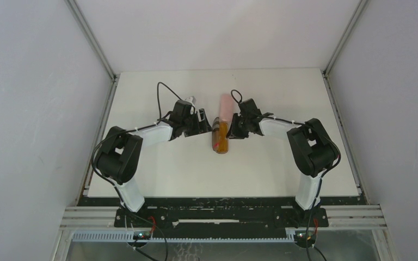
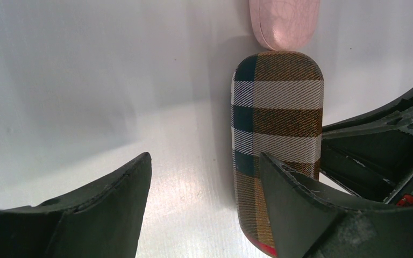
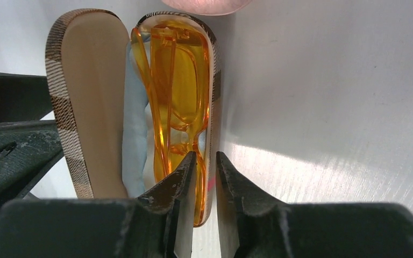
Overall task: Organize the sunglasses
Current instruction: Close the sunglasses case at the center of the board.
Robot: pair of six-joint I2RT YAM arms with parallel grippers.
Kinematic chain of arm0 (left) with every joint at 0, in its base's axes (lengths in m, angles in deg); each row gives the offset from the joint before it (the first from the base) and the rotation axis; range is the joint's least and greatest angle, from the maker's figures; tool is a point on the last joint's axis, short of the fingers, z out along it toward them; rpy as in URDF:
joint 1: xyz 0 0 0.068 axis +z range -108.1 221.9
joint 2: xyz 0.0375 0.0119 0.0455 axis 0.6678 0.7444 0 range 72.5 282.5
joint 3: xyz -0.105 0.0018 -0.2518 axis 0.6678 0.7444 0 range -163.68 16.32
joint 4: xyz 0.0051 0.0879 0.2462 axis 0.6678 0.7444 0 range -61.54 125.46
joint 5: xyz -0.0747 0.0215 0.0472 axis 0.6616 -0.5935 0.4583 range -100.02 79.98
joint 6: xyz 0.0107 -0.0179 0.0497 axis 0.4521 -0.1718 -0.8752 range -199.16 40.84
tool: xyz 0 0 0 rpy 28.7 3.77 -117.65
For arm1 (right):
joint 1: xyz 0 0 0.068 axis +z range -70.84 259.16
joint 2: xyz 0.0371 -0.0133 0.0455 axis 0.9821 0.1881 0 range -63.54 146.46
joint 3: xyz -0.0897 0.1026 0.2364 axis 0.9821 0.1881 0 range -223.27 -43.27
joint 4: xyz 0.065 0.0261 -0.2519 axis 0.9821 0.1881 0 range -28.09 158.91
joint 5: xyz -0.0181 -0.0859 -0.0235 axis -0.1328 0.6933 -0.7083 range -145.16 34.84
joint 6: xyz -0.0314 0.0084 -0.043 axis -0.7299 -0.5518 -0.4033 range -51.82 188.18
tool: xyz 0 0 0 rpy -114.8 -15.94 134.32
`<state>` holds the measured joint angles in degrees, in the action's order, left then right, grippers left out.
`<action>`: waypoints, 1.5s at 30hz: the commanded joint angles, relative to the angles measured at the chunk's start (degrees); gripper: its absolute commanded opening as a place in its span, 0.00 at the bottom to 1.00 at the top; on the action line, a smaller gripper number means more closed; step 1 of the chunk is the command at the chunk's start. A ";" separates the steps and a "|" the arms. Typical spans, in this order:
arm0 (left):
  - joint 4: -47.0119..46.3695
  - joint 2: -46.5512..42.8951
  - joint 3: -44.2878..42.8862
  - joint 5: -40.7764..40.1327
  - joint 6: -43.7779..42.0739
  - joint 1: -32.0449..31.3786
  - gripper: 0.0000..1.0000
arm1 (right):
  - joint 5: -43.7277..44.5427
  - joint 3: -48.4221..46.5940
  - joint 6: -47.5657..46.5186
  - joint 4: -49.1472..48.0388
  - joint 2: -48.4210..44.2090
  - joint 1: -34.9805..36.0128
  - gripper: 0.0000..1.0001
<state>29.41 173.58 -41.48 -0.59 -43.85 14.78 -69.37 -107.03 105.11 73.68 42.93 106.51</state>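
While the brown plaid case [image 3: 88, 107] lies open near the middle of the white tabletop [image 1: 158, 174], the orange sunglasses [image 3: 175, 91] lie folded inside its tray. A light-blue cloth [image 3: 135, 134] is bunched between them and the opened lid. The right hand [image 3: 206, 161] sits at the right long side of the tray with its fingers only a narrow gap apart. One fingertip reaches inside, over the orange frame, and the other stands outside. The tray's side wall runs between them, and whether they pinch that wall or merely straddle it cannot be told. On the other side of the case, the left hand [image 2: 204, 158] stands wide and holds nothing. From its wrist camera the plaid outer face of the case shows between its fingers, close against one finger and well apart from the other. A pink case [image 2: 285, 21] lies end to end with the plaid one on its far side, the two touching or very nearly so.
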 commanded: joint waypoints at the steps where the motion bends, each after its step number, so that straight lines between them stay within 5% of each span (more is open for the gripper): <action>1: -1.74 -1.84 0.67 1.02 -1.38 -0.26 0.77 | -0.21 -0.16 0.25 -3.39 0.41 -0.45 0.17; 14: -1.83 -3.06 1.53 0.18 -1.51 -0.29 0.78 | 0.15 -0.13 0.30 -3.87 1.63 -0.35 0.03; 23: -0.07 -12.17 4.24 -8.03 -0.30 -0.26 0.81 | 1.23 -0.08 -0.14 -3.11 0.79 0.34 0.02; 29: -4.61 -12.89 4.39 -1.00 0.72 -3.02 0.81 | 1.65 -0.17 -0.19 -2.65 0.95 0.76 0.01; 37: -5.09 -9.47 2.82 -2.06 -1.06 -8.22 0.72 | 2.25 -0.13 -0.91 -1.82 -0.17 0.77 0.01; 45: -3.94 -6.67 1.25 -2.82 -1.74 -8.19 0.51 | 2.13 0.05 -1.02 -1.97 -0.13 0.64 0.01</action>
<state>26.42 166.06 -37.92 -2.58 -44.31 6.35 -68.11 -107.03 104.98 72.19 44.37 107.01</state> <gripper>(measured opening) 0.536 0.017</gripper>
